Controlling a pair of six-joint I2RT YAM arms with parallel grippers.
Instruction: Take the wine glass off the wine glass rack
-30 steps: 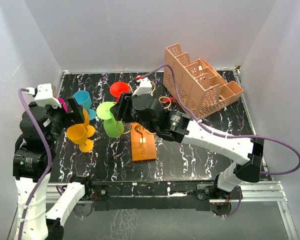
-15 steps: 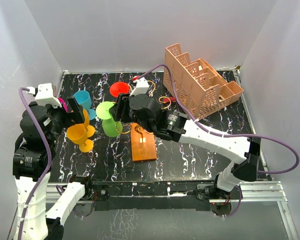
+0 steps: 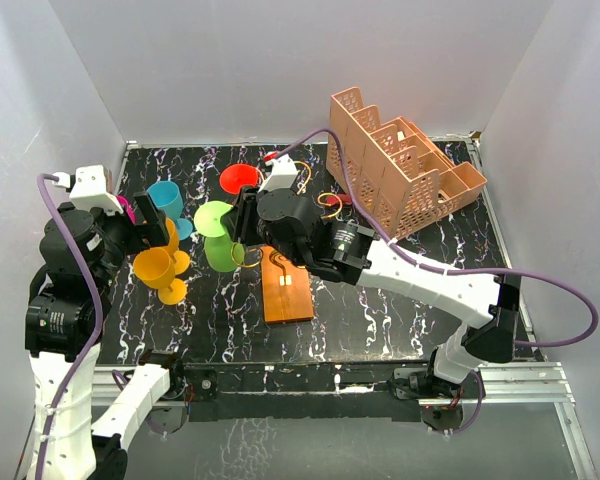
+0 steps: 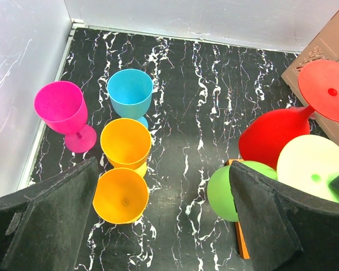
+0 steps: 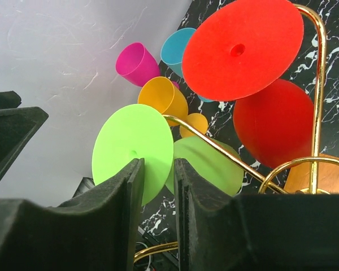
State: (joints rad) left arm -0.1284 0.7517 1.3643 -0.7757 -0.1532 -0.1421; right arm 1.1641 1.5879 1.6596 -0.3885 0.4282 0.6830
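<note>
The wine glass rack (image 3: 286, 290) is gold wire on an orange base, mid-table; its gold arms (image 5: 316, 84) carry two upturned glasses. A green wine glass (image 5: 133, 141) hangs on the left arm, its bowl (image 3: 223, 255) below the pale foot. A red wine glass (image 5: 243, 48) hangs behind it. My right gripper (image 5: 158, 164) sits at the green foot, fingers narrowed around the foot's rim with a gap still showing; the stem is hidden. My left gripper (image 4: 163, 169) hangs wide open over the table at the left, holding nothing.
Two orange glasses (image 4: 124, 144), a blue one (image 4: 130, 93) and a pink one (image 4: 61, 107) stand on the table at the left, under the left gripper. A salmon lattice crate (image 3: 405, 165) lies at the back right. White walls close in the table.
The right gripper has shifted slightly left toward the green glass's foot and its jaws have narrowed. The left arm has not moved.
</note>
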